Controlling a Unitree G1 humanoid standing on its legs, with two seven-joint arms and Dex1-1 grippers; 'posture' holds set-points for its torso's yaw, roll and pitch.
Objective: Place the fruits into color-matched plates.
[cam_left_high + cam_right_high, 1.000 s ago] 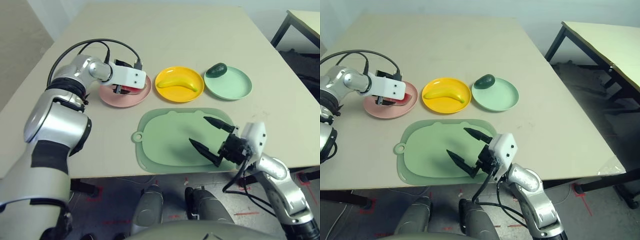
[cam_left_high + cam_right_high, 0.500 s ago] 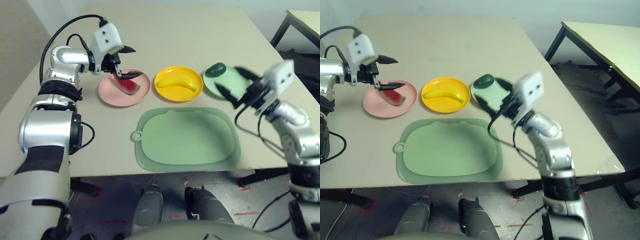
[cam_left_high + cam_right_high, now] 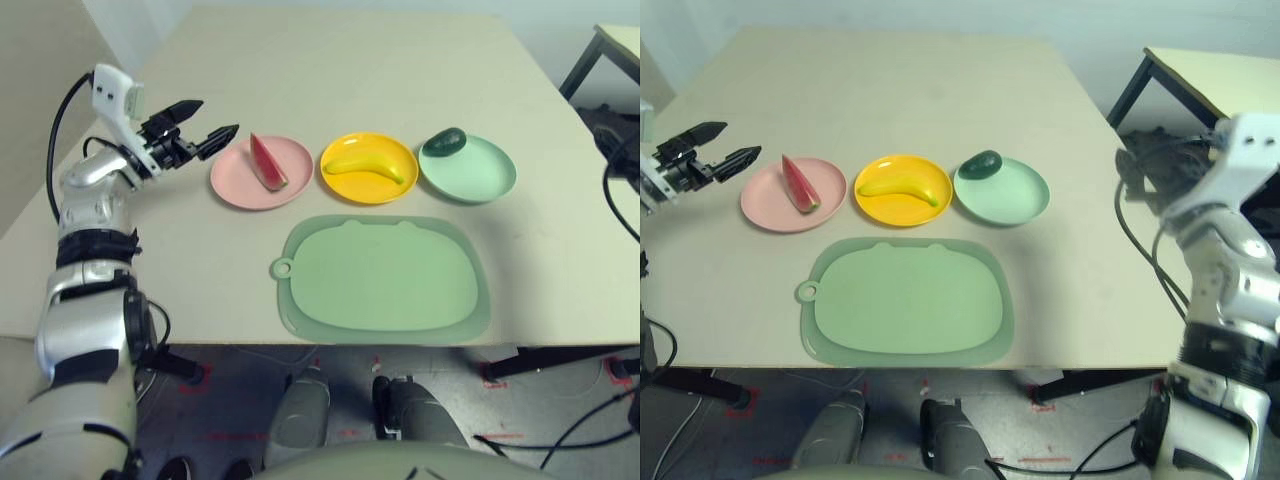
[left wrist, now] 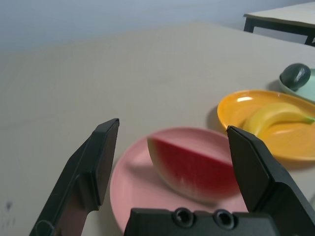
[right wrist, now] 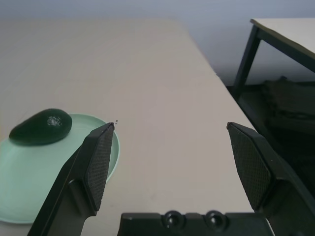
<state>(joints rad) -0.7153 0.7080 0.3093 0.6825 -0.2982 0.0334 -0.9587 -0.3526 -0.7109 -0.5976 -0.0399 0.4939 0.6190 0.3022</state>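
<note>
Worktop: you have a smooth, matte, pale beige surface [image 3: 330,60] under everything.
Cutting mat: light green [image 3: 385,275], rounded rectangle, darker rim, small ring tab on your left; it lies nearer you than the plates.
Pink plate: round, shallow, plastic [image 3: 232,190]; your left-hand one of the row.
Yellow plate: same form, glossy rim [image 3: 370,193], in the middle.
Mint green plate: same form [image 3: 480,180], to your right.
Watermelon wedge: red flesh, green rind, pointed ends [image 3: 267,165]; lies on the pink plate.
Banana: yellow, curved, smooth [image 3: 365,168]; lies on the yellow plate.
Avocado: dark green, glossy, egg-shaped [image 3: 445,142]; sits on the mint green plate, at its left far side.
Left tool: black, angular fingers, spread and holding nothing [image 3: 210,124]; beside the pink plate, apart from the wedge.
Right tool: fingers spread, nothing between them [image 5: 170,140]; to the right of the mint green plate.
Left wrist view: gives you the wedge's pale band between flesh and rind.
Right wrist view: shows you the fine-textured inner pads [image 5: 101,164], which the eye views do not resolve.
</note>
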